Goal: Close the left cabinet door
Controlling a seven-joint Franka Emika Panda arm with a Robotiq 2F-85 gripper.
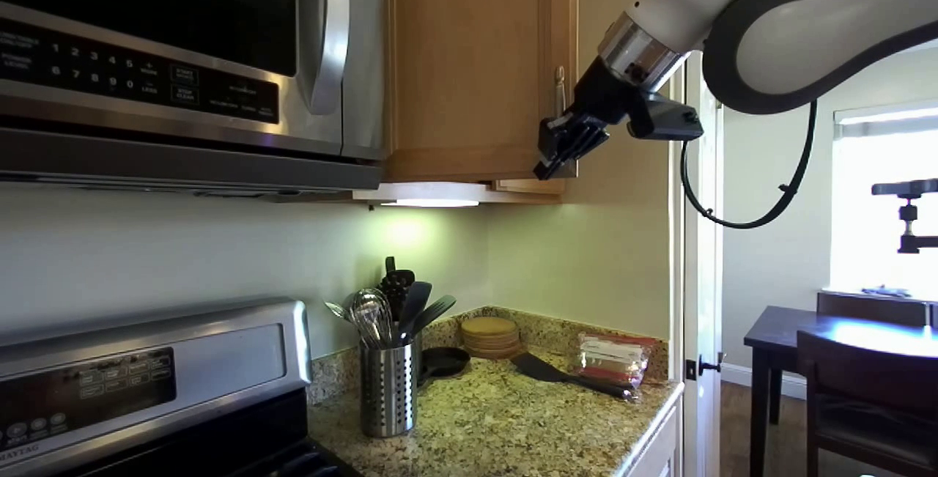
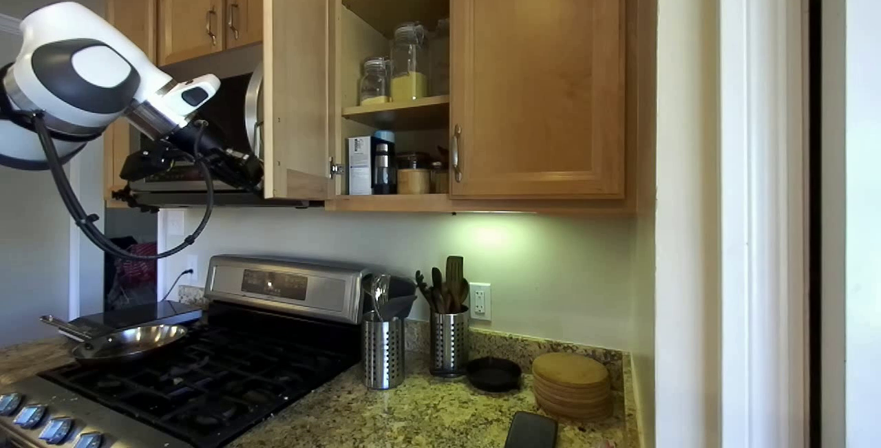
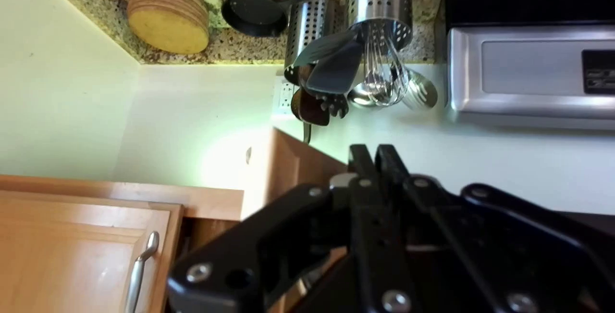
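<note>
A speckled granite surface point(image 2: 330, 413) extends right of a stainless-steel and black gas stove point(image 2: 199, 372) in an exterior view. There the white-and-dark-grey robot arm point(image 2: 82, 83) reaches in from the left, in front of the stainless-steel microwave point(image 1: 161, 59). Between the microwave and some pale wooden shelves point(image 2: 406, 114), the left cabinet door point(image 2: 299, 76), a tall panel of honey-coloured wood, stands open, swung out toward the near side. Right of the shelves, a matching right cabinet door point(image 2: 537, 76) is closed. Two perforated steel cylinders point(image 2: 383, 358) stand on the surface, left of a stack of round tan discs point(image 2: 571, 386). The black two-fingered gripper point(image 3: 373, 156) is at the left cabinet door's lower free corner, jaws narrow, fingertips nearly together; whether it touches the wood I cannot tell. A round black skillet point(image 2: 493, 374) sits between cylinders and discs. The slim silver bar handle point(image 1: 560, 89) is on the door's outer face, just above the gripper.
</note>
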